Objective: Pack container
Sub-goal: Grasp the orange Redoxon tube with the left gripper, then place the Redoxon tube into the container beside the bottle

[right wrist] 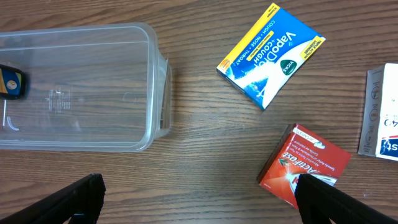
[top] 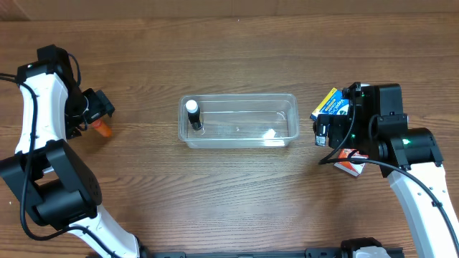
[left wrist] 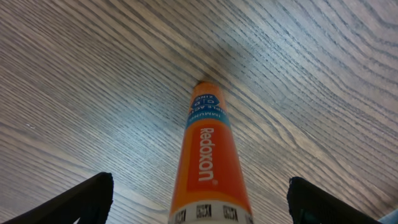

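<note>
The clear plastic container [top: 239,120] sits mid-table; its right end shows in the right wrist view [right wrist: 81,87]. A small dark bottle with a white cap [top: 193,115] stands in its left end. My left gripper [top: 99,115] is open at the far left, its fingers [left wrist: 199,199] spread either side of an orange Redoxon tube [left wrist: 208,155] standing on the table [top: 105,129]. My right gripper [right wrist: 199,196] is open and empty over bare wood right of the container, near a blue-yellow VapoDrops box [right wrist: 270,55] and a red Actifast box [right wrist: 305,165].
A white box [right wrist: 382,115] lies at the right edge of the right wrist view. In the overhead view the blue-yellow box [top: 328,104] and the red box [top: 347,163] lie partly under the right arm. The wooden table [top: 237,193] fills the frame.
</note>
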### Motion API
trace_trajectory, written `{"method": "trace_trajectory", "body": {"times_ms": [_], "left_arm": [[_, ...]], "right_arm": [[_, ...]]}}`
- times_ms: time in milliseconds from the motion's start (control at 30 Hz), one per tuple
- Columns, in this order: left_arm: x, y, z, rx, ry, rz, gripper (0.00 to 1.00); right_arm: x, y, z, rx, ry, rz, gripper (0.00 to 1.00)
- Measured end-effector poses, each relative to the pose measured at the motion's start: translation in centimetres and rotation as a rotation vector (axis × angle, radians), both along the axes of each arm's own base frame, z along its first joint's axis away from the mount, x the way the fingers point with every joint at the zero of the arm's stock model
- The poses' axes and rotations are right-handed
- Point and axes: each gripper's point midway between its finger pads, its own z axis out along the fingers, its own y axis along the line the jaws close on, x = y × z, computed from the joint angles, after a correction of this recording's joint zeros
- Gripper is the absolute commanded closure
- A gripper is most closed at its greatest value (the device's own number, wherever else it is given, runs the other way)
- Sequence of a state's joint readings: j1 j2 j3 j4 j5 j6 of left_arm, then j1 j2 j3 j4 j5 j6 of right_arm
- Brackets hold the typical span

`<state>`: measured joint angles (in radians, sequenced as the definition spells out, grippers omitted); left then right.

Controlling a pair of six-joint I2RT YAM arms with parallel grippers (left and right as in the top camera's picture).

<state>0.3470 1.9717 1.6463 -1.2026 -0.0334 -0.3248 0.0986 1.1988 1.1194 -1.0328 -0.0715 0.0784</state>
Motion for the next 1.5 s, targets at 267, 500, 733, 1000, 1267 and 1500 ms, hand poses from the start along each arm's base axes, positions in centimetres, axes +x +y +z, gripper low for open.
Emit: {"method": "trace_trajectory", "body": {"times_ms": [267, 500, 733, 1000, 1267, 1500], "left_arm": [[1.1, 0.4, 0.1, 0.017, -0.044, -0.014, 0.75], [1.0, 0.0, 0.1, 0.013, -0.035, -0.032, 0.96], [-1.6, -8.7, 10.4, 0.012, -0.208, -0.227, 0.96], [-5.1, -21.8, 15.0, -0.051, -0.312, -0.57, 0.96], [-2.6, -25.4, 7.0, -0.057, -0.101, -0.636, 0.96], [-0.9, -25.8, 2.1, -0.05, -0.007, -0.634, 0.92]], "right_arm": [[0.0, 0.0, 0.0, 0.0, 0.0, 0.0, 0.0], [0.0, 0.0, 0.0, 0.0, -0.001, 0.0, 0.0], [0.0, 0.0, 0.0, 0.0, 0.0, 0.0, 0.0], [0.0, 0.0, 0.0, 0.0, -0.001, 0.0, 0.0], [0.0, 0.0, 0.0, 0.0, 0.001, 0.0, 0.0], [0.0, 0.0, 0.0, 0.0, 0.001, 0.0, 0.0]]}}
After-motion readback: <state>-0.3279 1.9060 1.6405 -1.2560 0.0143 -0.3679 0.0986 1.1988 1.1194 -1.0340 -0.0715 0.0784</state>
